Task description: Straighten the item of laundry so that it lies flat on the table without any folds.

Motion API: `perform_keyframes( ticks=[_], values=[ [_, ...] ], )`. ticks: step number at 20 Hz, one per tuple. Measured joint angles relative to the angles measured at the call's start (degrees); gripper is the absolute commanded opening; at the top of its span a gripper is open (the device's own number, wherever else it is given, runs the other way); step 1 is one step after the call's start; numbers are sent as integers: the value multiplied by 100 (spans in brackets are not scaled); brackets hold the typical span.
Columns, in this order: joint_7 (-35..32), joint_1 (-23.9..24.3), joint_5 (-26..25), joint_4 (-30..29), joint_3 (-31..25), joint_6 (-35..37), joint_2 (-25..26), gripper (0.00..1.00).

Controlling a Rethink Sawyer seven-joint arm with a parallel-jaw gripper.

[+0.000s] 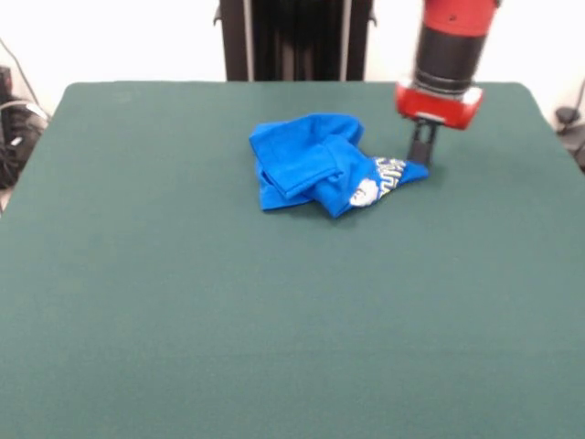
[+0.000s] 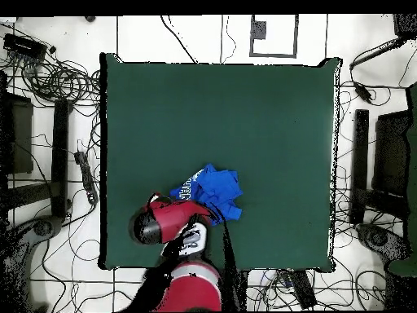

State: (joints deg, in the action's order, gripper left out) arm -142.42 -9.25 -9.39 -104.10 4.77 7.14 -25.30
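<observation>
One garment: you have a small bright blue short-sleeved T-shirt (image 1: 315,165) bunched in a heap, well short of flat.
Place: it sits on the large dark green fabric-clad bench (image 1: 274,320), towards the far side and a little right of centre in the front view, with bare cloth all round it.
Folds: the plain blue back is doubled over on the left; only a strip of white and yellow print peeks out at the right corner.
Claw: the black claw (image 1: 420,146) under the red and black arm hangs just at that printed corner, probably because it is the freest edge to draw outward.
Grip: it is closed, but you cannot tell whether it is pinching fabric.
</observation>
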Motion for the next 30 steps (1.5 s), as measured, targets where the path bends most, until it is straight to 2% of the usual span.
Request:
perform_keyframes(
  ticks=[1, 6, 10, 12, 16, 20, 25, 26, 30],
  values=[
    [-42, -271, 421, -7, 2, 1, -13, 0],
    [-231, -925, 1378, -136, 3, 130, -217, 0],
    [-360, -1223, 1823, -289, -4, 313, -508, 0],
    [-404, -1266, 2017, -472, -22, 443, -816, 0],
    [-404, -1001, 2002, -706, -16, 558, -1223, 0],
    [-404, -646, 1943, -751, 9, 580, -1372, 0],
    [-404, -48, 1693, -718, 18, 580, -1348, 0],
    [-404, 173, 1544, -690, 18, 580, -1261, 0],
    [-404, 510, 1238, -646, 19, 579, -1043, 0]
  ],
)
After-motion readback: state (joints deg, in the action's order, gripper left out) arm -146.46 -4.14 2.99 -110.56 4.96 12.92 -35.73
